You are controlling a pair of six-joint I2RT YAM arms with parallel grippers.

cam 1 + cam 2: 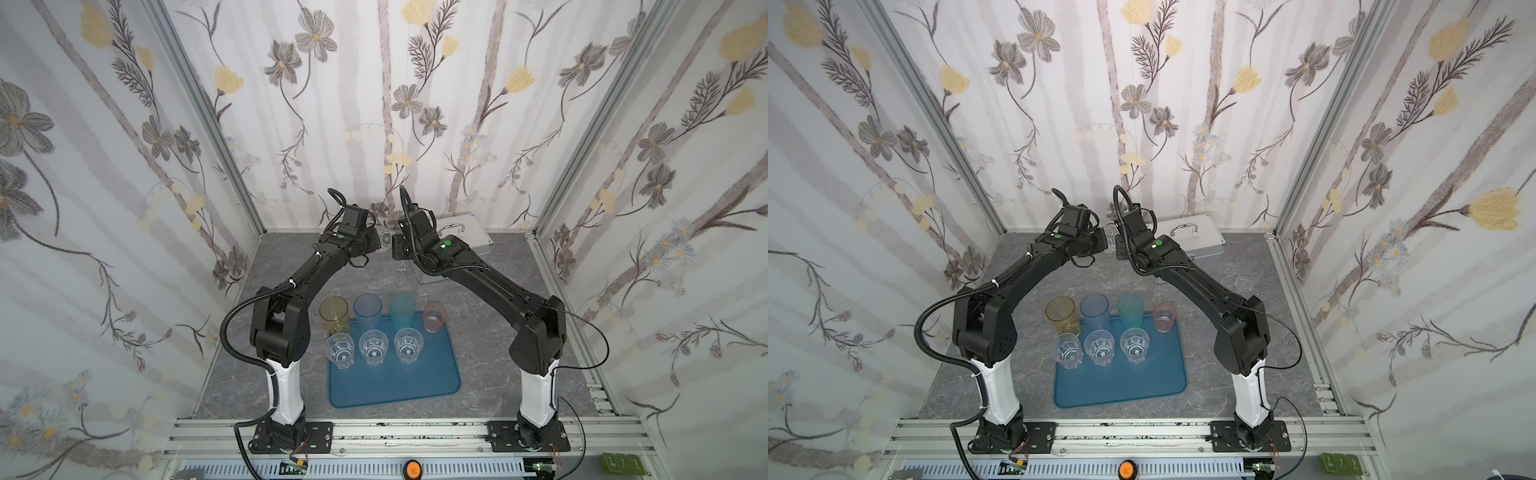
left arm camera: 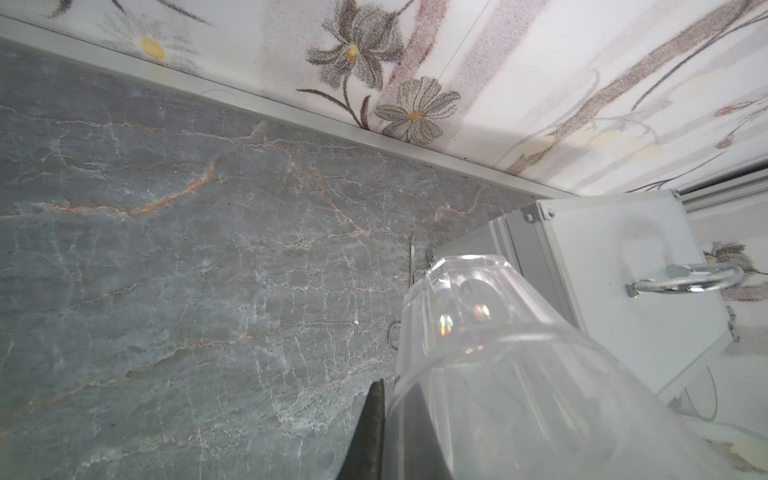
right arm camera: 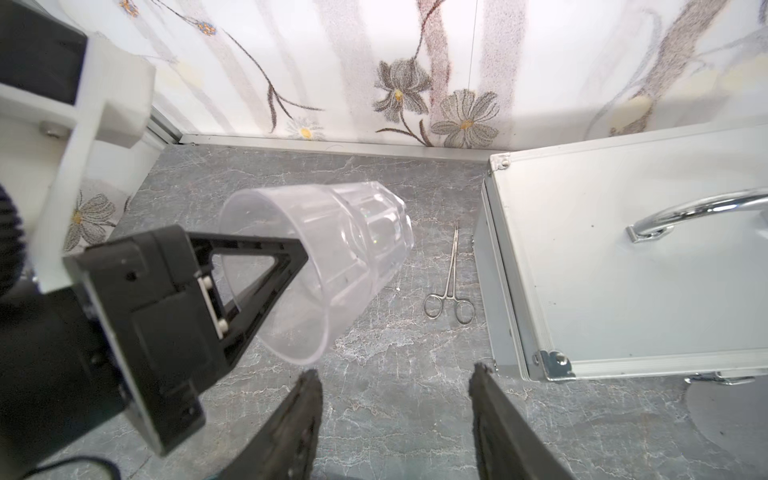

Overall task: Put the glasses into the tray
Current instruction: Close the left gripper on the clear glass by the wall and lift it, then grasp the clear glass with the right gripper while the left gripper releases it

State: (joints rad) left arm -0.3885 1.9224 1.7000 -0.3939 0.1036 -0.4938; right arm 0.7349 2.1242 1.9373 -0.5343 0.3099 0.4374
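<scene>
Over the grey marble tabletop (image 2: 166, 249), the left claw (image 2: 390, 432) pinches the clear glass (image 3: 357, 232) by its rim, inner finger blurred; the right claw (image 3: 395, 374), spread, faces it.

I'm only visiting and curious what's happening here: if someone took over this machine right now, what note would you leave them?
Left end effector: shut on the rim of a clear glass, which is tilted and lifted over the back of the table.
Right end effector: open, empty, beside that glass.
Done: seven glasses on the tray: yellow, blue, teal and pink behind, three clear ones in front.
Left: set down the held glass, then fetch the clear glasses at the table's right side; their count is unclear.
</scene>
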